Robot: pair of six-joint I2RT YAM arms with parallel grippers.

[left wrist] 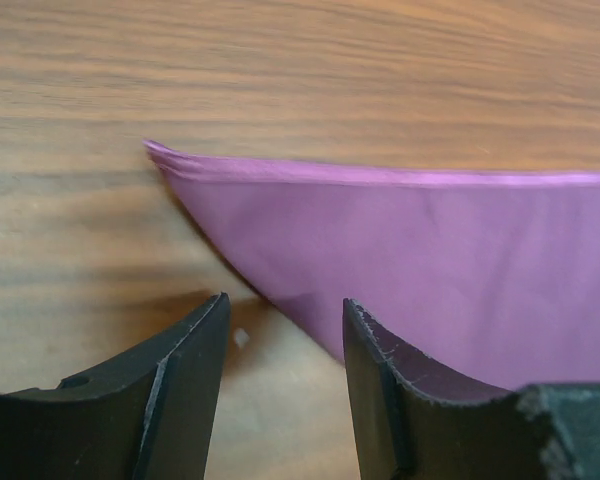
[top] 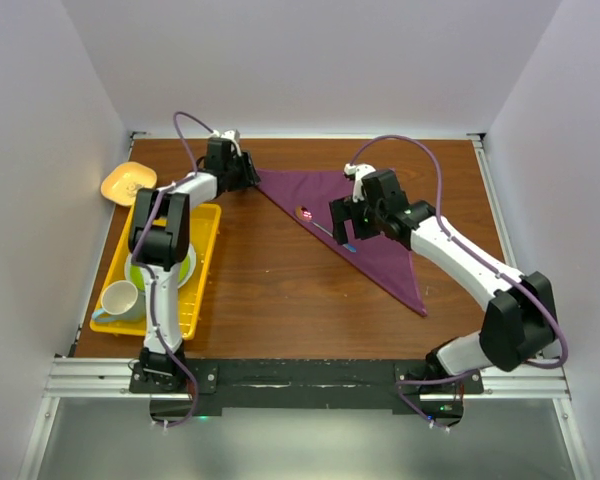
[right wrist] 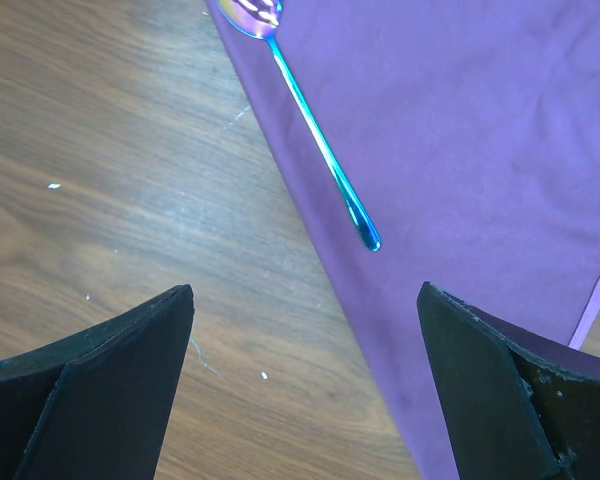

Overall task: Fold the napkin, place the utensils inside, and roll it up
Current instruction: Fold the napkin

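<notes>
Tray [top: 206,250], yellow, table L: green plate [top: 186,270] and white cup [top: 120,298] held inside.
Napkin [top: 305,190]: folded to triangle, laid flat centre-R; spoon [right wrist: 320,150] laid along its L edge.
L gripper [left wrist: 285,305]: slightly parted at napkin corner, nothing gripped.
R gripper [right wrist: 305,290]: spread wide above spoon handle, nothing gripped.

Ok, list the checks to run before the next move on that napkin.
1. Napkin folded into a triangle: ok.
2. Spoon lying on the napkin, along its folded edge: ok.
3. Right claw open and empty, over the spoon's handle end: ok.
4. Left claw open and empty by the napkin's corner: ok.
5. More utensils on the napkin: none seen, only the spoon.
</notes>
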